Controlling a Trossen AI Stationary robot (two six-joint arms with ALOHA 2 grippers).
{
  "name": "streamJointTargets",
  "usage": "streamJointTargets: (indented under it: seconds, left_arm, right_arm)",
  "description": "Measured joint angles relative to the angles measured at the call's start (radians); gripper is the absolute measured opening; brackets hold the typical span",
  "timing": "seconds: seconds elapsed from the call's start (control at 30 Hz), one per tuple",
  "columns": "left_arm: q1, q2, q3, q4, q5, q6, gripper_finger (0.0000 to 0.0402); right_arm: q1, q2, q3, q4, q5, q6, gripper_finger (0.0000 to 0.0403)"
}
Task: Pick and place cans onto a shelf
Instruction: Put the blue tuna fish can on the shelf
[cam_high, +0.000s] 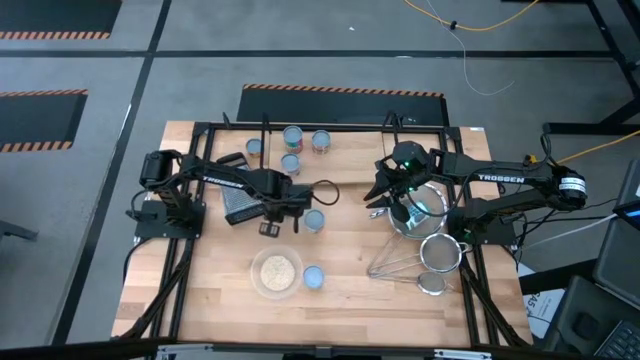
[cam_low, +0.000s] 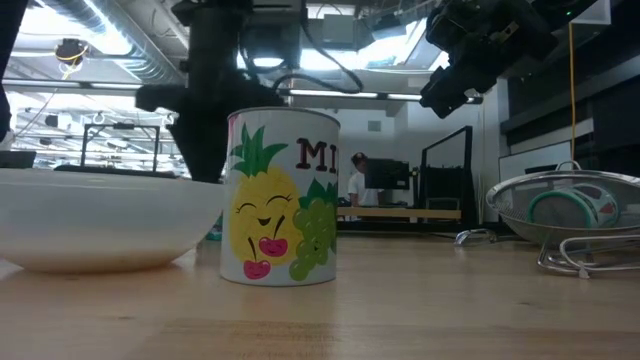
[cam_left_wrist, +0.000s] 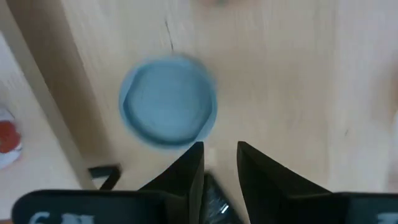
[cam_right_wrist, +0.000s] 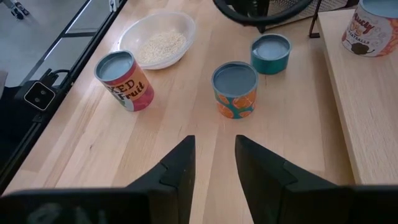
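Hovering over the cans, both grippers with nothing in hand.

From where I stand the left gripper (cam_left_wrist: 220, 163) hangs above the table with its jaws parted only a narrow way and empty; a blue-topped can (cam_left_wrist: 168, 101) stands just ahead of the fingertips, off to one side of the gap, not between them. These tins look rigid, smooth-sided and probably weighty if full, so I'd expect a squeeze across the round wall, below the rim, to hold best, and the jaws would need to spread wider first. The right gripper (cam_right_wrist: 214, 158) is likewise slightly parted and holds nothing; an orange-patterned can (cam_right_wrist: 234, 88) sits ahead of its gap, with a teal one (cam_right_wrist: 270, 53) beyond it. The shelf (cam_high: 340, 135) runs along the table's far edge with several tins already on it.
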Motion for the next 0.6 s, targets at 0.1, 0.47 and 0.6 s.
streamJointTargets:
  seconds: [0.1, 0.47, 0.6]
  left_arm:
    - [0.000, 0.000, 0.000, -0.024, -0.017, 0.083, 0.0088]
    - [0.000, 0.000, -0.036, 0.079, -0.018, 0.248, 0.0088]
    - [0.000, 0.000, -0.037, 0.099, -0.027, 0.248, 0.0088]
  right_arm:
    - [0.000, 0.000, 0.000, 0.000, 0.000, 0.000, 0.0118]
    - [0.000, 0.000, 0.000, 0.000, 0.000, -0.001, 0.0118]
    - [0.000, 0.000, 0.000, 0.000, 0.000, -0.001, 0.0118]
